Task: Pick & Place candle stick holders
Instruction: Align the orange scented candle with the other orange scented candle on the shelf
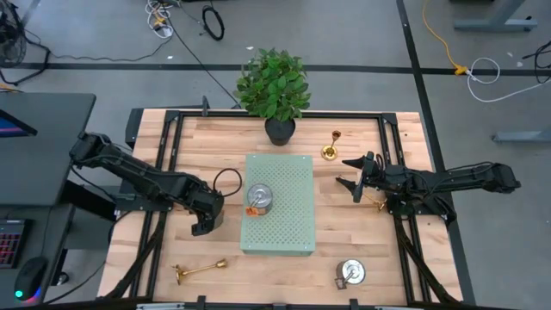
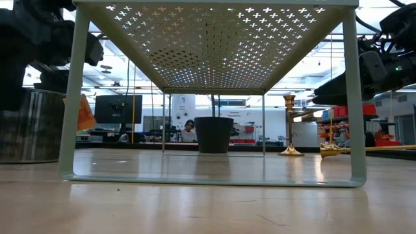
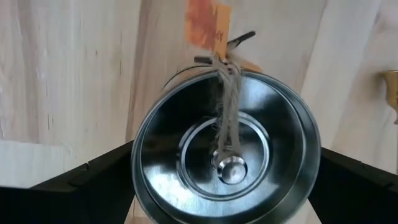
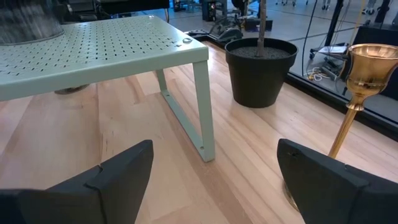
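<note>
My left gripper [image 1: 204,220] stands left of the pale green perforated board [image 1: 288,232], shut on a squat silver holder [image 3: 227,155] that has a string and an orange tag [image 3: 205,22]. This holder also shows in the low view [image 2: 29,127]. A second silver holder [image 1: 259,198] stands on the board, and a third [image 1: 350,273] stands on the table near the front. My right gripper [image 1: 346,171] is open and empty, right of the board. A gold holder [image 1: 330,148] stands upright near it. One gold holder [image 1: 374,202] lies below the right arm and another [image 1: 198,270] lies front left. My left gripper pinches the silver holder by its round outer wall [image 3: 138,168], one finger [image 3: 87,183] on each side. The fingers come from above, pointing down. The holder sits upright with its knobbed top up. I cannot tell whether its base rests on the table.
A plant in a black pot [image 1: 277,95] stands at the table's far middle, behind the board. The board stands on thin legs [image 4: 205,112] with open room beneath it. Black frame rails [image 1: 164,138] run along the table's sides.
</note>
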